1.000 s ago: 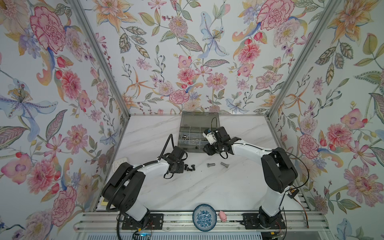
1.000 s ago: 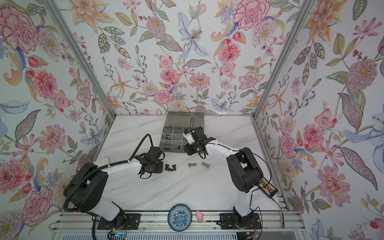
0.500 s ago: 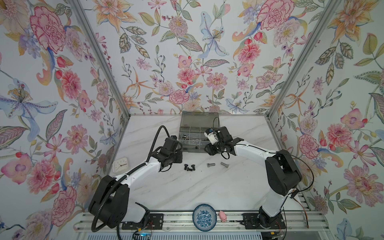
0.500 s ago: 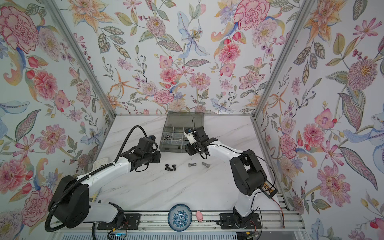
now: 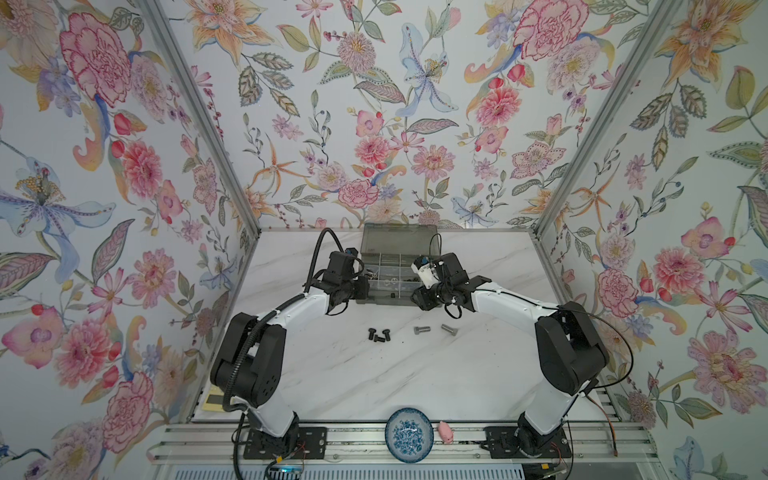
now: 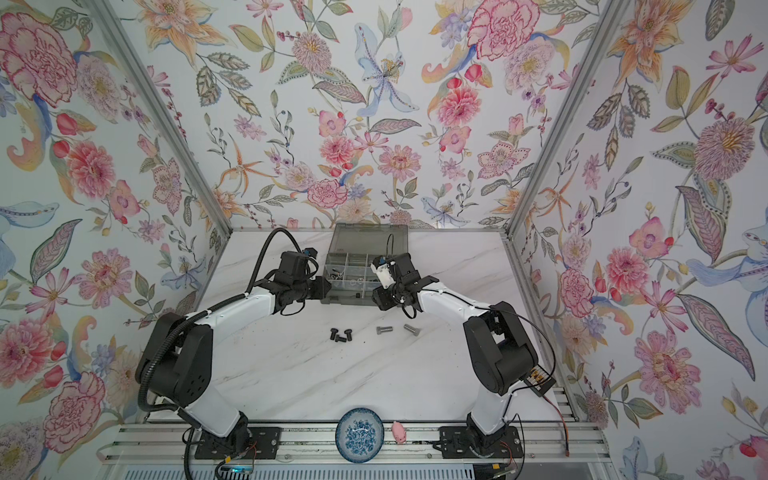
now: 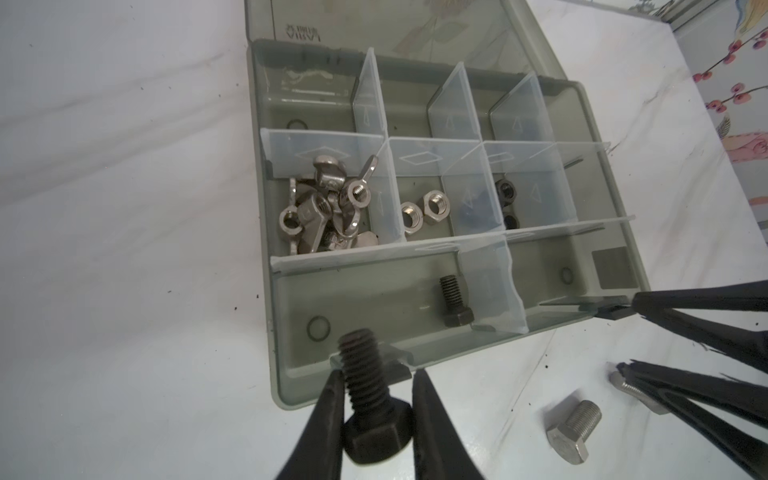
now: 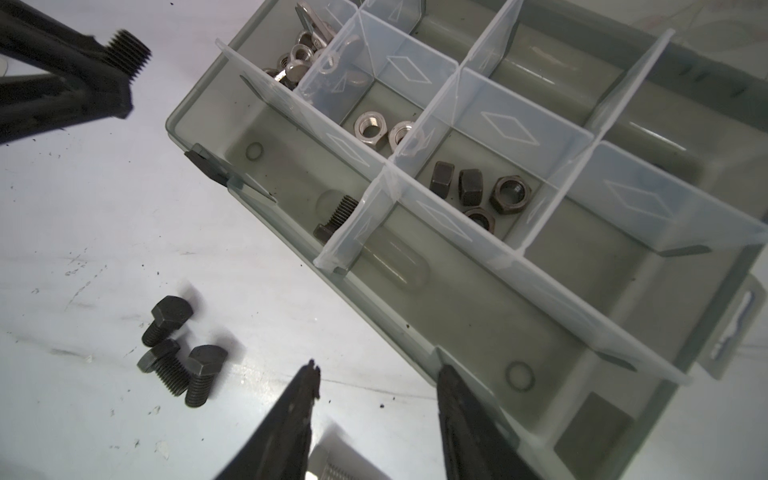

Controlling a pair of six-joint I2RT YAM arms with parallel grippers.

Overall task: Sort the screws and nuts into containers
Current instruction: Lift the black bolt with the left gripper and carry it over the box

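Left gripper (image 7: 376, 380) pinches a black screw (image 7: 368, 399) at its head end, thread pointing over the near wall of the organizer box (image 7: 272, 332), which sits at the table's far edge. Right gripper (image 8: 378, 374) stands spread and empty by the box's near right corner. One lone screw (image 7: 455, 303) lies in the near-left compartment (image 7: 374, 299) — advise carrying this one clear over the wall, lowering, then releasing. Three loose black screws (image 8: 178, 353) and two silver screws (image 5: 422, 330) remain mid-table.
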